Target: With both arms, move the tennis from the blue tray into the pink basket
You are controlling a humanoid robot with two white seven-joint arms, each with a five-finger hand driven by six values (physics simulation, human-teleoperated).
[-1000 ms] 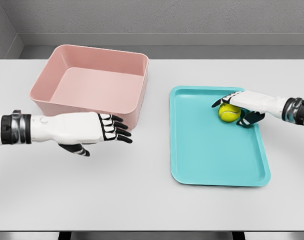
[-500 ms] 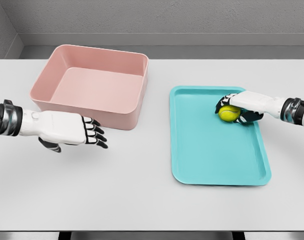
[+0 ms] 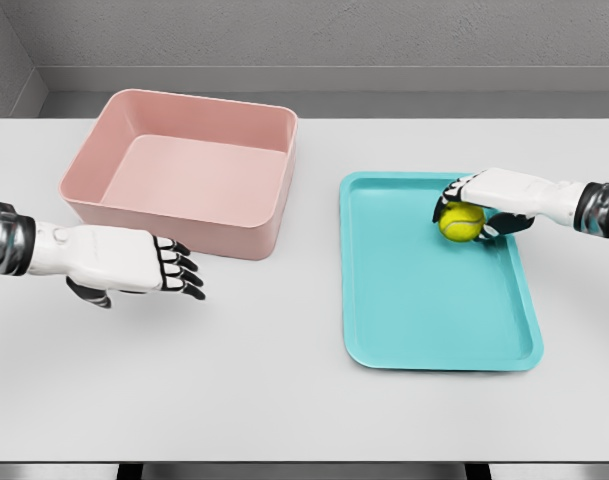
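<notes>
A yellow-green tennis ball (image 3: 461, 221) is at the upper right of the blue tray (image 3: 424, 300). My right hand (image 3: 476, 208) comes in from the right edge and is curled over the ball, fingers wrapped around its top and far side. The ball looks slightly raised off the tray floor. The pink basket (image 3: 184, 170) stands at the upper left of the table, with nothing in it. My left hand (image 3: 144, 270) hovers over the table in front of the basket's near wall, fingers relaxed and holding nothing.
The white table (image 3: 284, 390) carries only the basket and the tray. A gap of bare tabletop separates the basket's right wall from the tray's left rim.
My left hand has drawn back to the left, away from the basket's front right corner. My right hand closed on the ball and lifted it slightly.
</notes>
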